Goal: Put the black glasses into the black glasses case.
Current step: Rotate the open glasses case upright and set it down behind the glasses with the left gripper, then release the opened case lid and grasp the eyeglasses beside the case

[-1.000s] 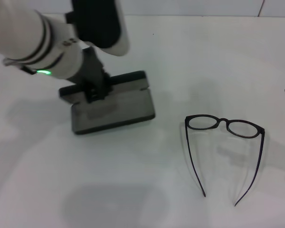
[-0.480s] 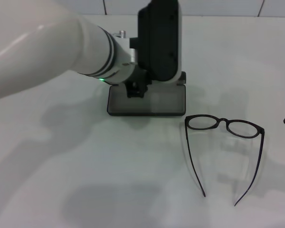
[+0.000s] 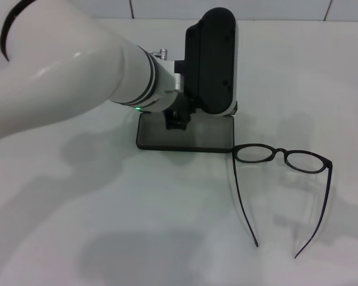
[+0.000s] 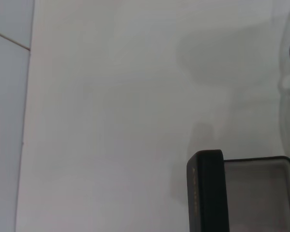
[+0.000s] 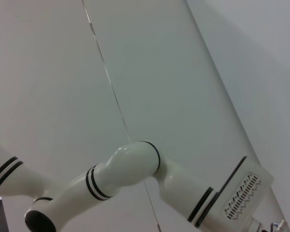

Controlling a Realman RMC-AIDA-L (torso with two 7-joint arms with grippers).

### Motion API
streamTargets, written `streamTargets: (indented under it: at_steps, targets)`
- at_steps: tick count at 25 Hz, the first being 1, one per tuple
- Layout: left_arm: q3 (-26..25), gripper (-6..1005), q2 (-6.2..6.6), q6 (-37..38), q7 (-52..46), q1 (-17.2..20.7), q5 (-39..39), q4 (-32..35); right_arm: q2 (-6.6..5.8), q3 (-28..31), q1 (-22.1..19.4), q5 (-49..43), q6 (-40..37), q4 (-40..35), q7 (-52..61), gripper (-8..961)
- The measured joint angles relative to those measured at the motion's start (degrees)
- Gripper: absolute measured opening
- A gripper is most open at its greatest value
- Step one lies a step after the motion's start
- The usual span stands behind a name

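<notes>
White left arm reaches across, tool [image 3: 178,117] letting go of the black glasses case [image 3: 188,134].

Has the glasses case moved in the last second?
Yes. The black glasses case has slid toward the robot's right, and its corner now meets the black glasses, which stayed put.

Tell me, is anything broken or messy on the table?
Nothing looks broken or spilled. The black glasses lie flat with both arms unfolded, one lens nearly touching a corner of the open black glasses case. The left gripper is at the case; the right arm waits at the table's edge.
</notes>
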Motion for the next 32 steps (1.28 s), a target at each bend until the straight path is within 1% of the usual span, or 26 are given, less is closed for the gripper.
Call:
streamTargets:
  at_steps: [6, 10, 11, 12, 16, 17, 18, 20, 22, 24, 25, 26, 27, 29, 30, 31, 32]
  targets:
    - [0.35, 326, 0.05, -1.08, -0.78, 0.31, 0.06, -0.04, -0.15, 0.0, 0.2, 0.0, 1.09, 0.01, -0.02, 857]
    - [0.42, 340, 0.13, -1.11, -0.8, 0.52, 0.06, -0.07, -0.34, 0.0, 0.15, 0.0, 4.58, -0.42, -0.02, 857]
    - [0.36, 344, 0.19, -1.12, -0.8, 0.57, -0.11, -0.07, -0.64, 0.0, 0.23, 0.0, 6.84, -0.73, -0.02, 857]
    - [0.36, 347, 0.19, -1.12, -0.8, 0.57, -0.11, -0.07, -0.64, 0.0, 0.23, 0.0, 6.84, -0.73, -0.02, 857]
    - [-0.64, 361, 0.26, -0.88, -0.82, 0.69, -1.01, 1.77, -1.41, 0.0, 0.68, -0.37, 10.19, -3.49, 0.74, 857]
    - [-1.45, 365, 0.36, -0.22, -0.83, 1.05, -2.19, 4.46, -1.58, -0.01, 0.75, -0.47, 10.88, -4.8, 1.27, 857]
    - [-1.45, 378, 0.36, -0.22, -0.83, 1.05, -2.19, 4.46, -1.77, -0.13, 1.11, -0.52, 11.53, -6.32, 2.23, 857]
    - [-2.54, 403, 0.44, 0.5, -0.84, 2.61, -3.12, 8.54, -2.06, -0.43, 2.36, -1.22, 13.14, -9.36, 5.01, 857]
    - [-3.73, 429, 0.4, 0.68, -1.0, 5.49, -3.54, 13.8, -2.21, -0.6, 4.6, -4.07, 15.83, -13.68, 10.01, 856]
    - [-4.7, 446, 0.28, 0.09, -1.65, 8.42, -4.63, 18.57, -2.6, -0.68, 7.57, -9.85, 19.52, -18.85, 16.54, 856]
    - [-5.33, 455, 0.27, -0.53, -2.1, 9.8, -6.06, 20.88, -2.6, -0.68, 7.57, -9.85, 19.52, -18.85, 16.54, 856]
    - [-6.08, 453, 0.29, -1.3, -2.47, 11.18, -8.33, 22.9, -3.48, -0.92, 11.79, -17.23, 21.86, -22.84, 23.89, 856]
    - [-6.99, 452, 0.33, -1.92, -2.46, 12.42, -10.79, 24.18, -3.88, -1.04, 13.3, -20.07, 21.91, -23.48, 26.18, 852]
    - [-10.56, 449, 0.42, -3.61, -0.69, 15.53, -19.7, 26.11, -5.18, -1.9, 18.56, -26.93, 20.86, -24.37, 32.57, 845]
    - [-12.56, 447, 0.43, -3.99, 0.88, 16.52, -24.49, 25.93, -5.67, -2.63, 20.69, -29.37, 20.15, -24.38, 34.68, 841]
    - [-15.92, 443, 0.49, -4.24, 3.83, 18.02, -32.37, 24.92, -5.99, -3.85, 22.48, -31.49, 19.46, -24.37, 36.53, 837]
    - [-20.04, 439, 0.6, -3.53, 8.62, 19.51, -42.64, 22.28, -6.17, -5.3, 24.28, -33.51, 18.87, -24.51, 38.53, 811]
